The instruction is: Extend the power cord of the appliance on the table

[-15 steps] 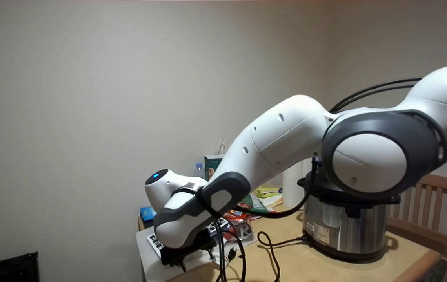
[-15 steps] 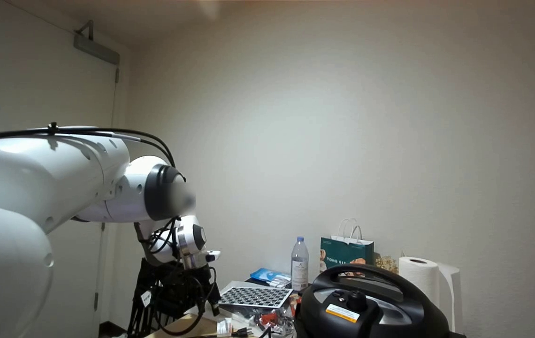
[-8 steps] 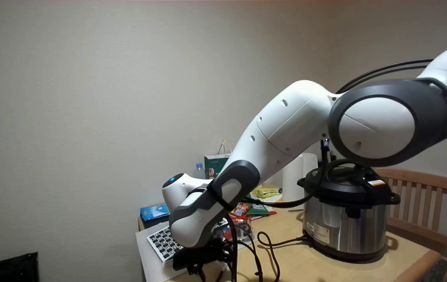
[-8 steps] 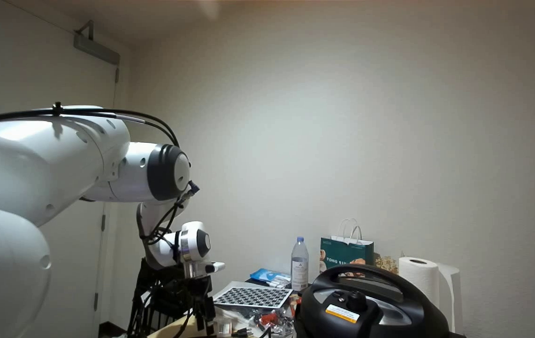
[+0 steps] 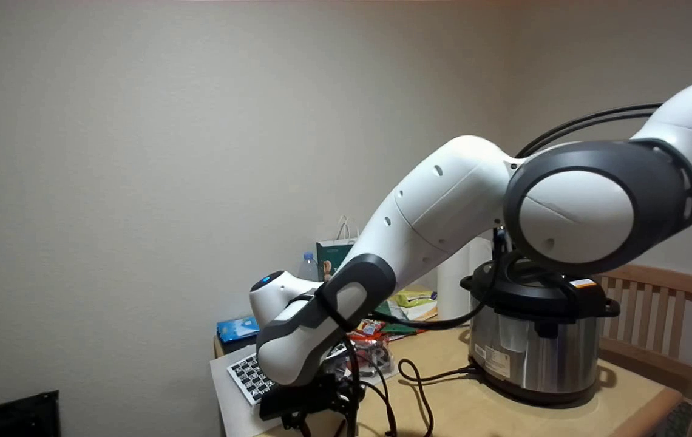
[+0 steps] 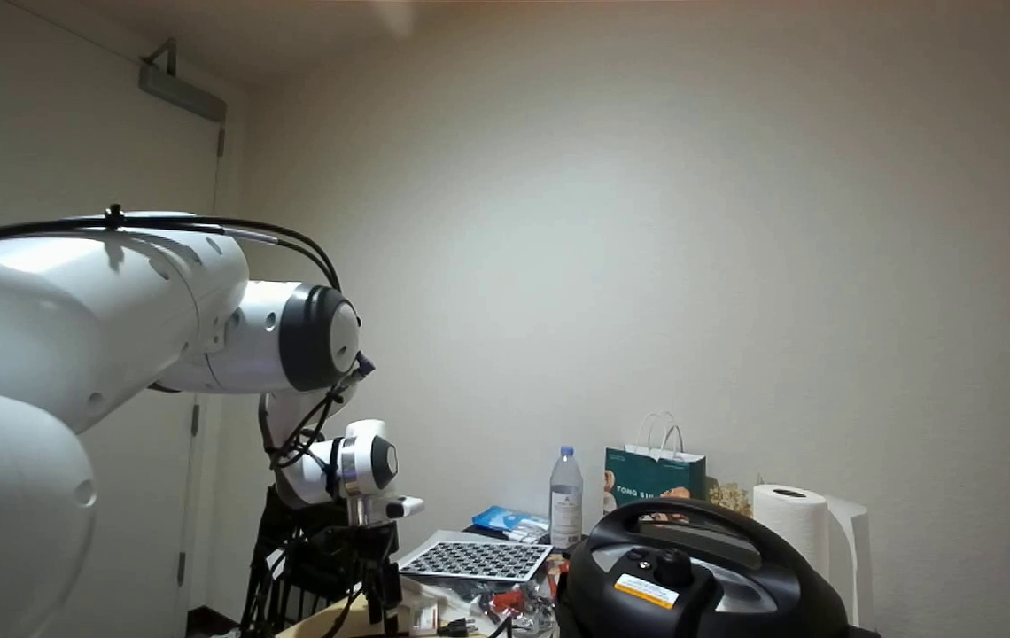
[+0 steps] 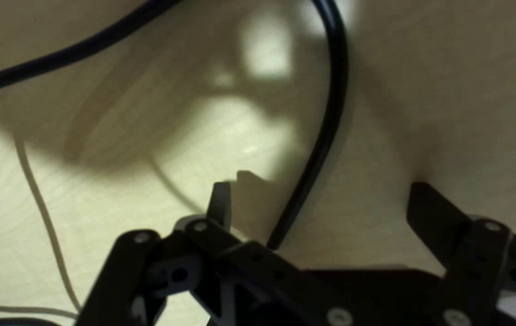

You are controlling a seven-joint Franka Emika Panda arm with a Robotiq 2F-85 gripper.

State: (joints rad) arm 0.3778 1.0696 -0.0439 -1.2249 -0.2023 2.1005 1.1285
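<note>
The appliance is a steel and black pressure cooker [image 5: 534, 358] on the wooden table [image 5: 619, 397]; its black lid [image 6: 700, 576] shows in an exterior view. Its black power cord [image 5: 420, 388] leaves the base and loops toward the table's front edge. The plug [image 6: 456, 627] lies on the table right of my gripper [image 6: 384, 611]. In the wrist view my gripper [image 7: 323, 203] is open, pointing down close to the table. A black cord [image 7: 338, 77] runs between the fingers, nearer the left one, untouched as far as I see; its lower part is hidden behind the gripper.
A checkered board [image 6: 483, 561] and plastic bags [image 5: 376, 358] lie beyond the gripper. A bottle [image 6: 566, 501], a green paper bag [image 6: 656, 478] and paper towels [image 6: 790, 532] stand behind. The robot's own black cables [image 5: 352, 376] hang beside the gripper. A chair [image 5: 664, 315] stands behind the table.
My gripper moved slightly down and toward the cooker. The cooker and its cord look unmoved.
</note>
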